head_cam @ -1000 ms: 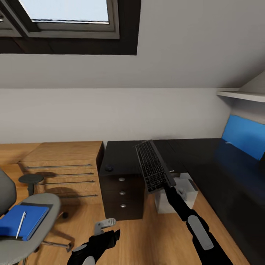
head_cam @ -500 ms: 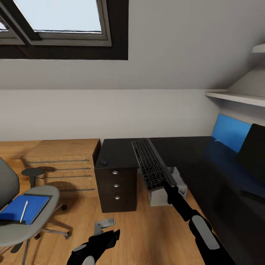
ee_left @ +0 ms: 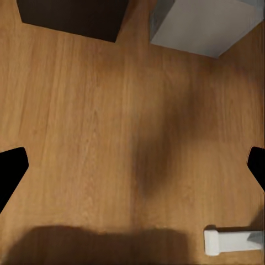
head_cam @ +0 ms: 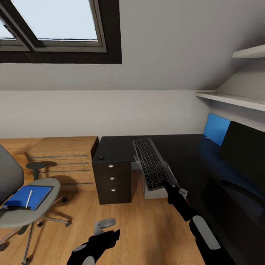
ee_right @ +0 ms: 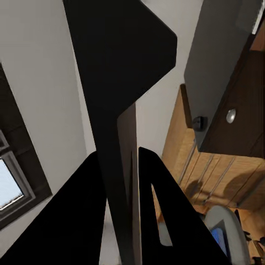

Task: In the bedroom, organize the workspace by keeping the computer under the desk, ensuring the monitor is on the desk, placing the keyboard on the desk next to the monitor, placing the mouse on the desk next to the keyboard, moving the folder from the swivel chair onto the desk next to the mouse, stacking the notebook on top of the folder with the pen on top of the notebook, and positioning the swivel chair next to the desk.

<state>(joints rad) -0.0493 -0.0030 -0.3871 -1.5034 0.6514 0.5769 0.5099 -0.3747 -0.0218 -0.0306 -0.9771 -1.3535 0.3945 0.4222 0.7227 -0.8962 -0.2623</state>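
Two tools: my left tool (ee_left: 132, 163) hangs spread over bare floor (ee_left: 99, 127); my right tool (head_cam: 170, 185) pinches the keyboard (head_cam: 152, 163) aloft before the tabletop (head_cam: 180, 147). My head view adds the folder (head_cam: 27, 195) on the swivel chair (head_cam: 22, 206); my right wrist view, the mouse (ee_right: 199, 122).

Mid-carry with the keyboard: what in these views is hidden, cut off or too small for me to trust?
- Computer: head view, mostly hidden behind the keyboard.
- Monitor: head view, cut off by the right edge; its stand is lost against the dark desk.
- Right gripper: its grip point is covered by the keyboard's near end.
- Mouse: too small for detail.
- Pen on the folder: only a thin white line.
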